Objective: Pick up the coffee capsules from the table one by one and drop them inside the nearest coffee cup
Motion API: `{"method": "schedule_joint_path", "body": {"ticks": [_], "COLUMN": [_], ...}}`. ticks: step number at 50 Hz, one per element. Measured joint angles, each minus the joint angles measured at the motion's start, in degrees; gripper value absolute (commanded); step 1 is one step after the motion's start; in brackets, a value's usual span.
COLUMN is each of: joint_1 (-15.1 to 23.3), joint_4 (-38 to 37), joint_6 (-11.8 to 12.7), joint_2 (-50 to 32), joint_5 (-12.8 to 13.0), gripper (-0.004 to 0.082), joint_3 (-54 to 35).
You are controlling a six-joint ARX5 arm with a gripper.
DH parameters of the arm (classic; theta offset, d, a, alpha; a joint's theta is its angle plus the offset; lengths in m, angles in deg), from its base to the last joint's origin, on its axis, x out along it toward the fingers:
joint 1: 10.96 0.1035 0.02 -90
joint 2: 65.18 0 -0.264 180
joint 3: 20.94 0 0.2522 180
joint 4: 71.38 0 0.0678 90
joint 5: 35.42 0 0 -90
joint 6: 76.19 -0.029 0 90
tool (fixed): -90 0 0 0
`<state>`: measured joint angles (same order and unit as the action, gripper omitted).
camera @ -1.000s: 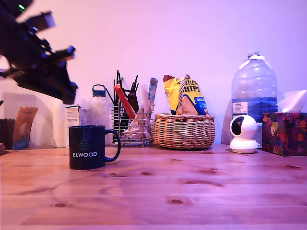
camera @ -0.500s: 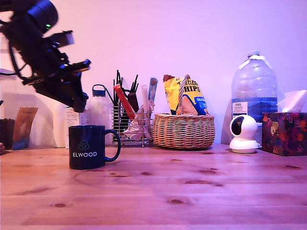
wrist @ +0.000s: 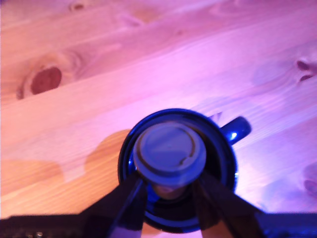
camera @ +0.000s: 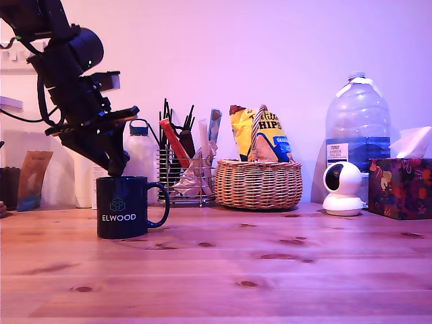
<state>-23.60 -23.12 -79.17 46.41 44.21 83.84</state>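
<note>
Hand (wrist: 168,196) grips capsule (wrist: 170,152) directly above mug (wrist: 225,163).

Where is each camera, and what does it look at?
Exterior view: low by the table, looking sideways across it at the wall; the arm and end effector show above the mug.
Wrist view: on the arm, looking straight down into the mug; the end effector holds a capsule there.
Both see the mug, the table and the end effector.
</note>
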Motion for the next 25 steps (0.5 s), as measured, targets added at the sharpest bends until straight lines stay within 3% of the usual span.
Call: {"method": "schedule_joint_path", "body": {"ticks": [25], "joint_1": [0.00], "joint_4": [0.24], "joint_6": [-0.07], "joint_2": [0.00], "joint_5": [0.00], "gripper": [0.0181], "joint_3": [0.07]}}
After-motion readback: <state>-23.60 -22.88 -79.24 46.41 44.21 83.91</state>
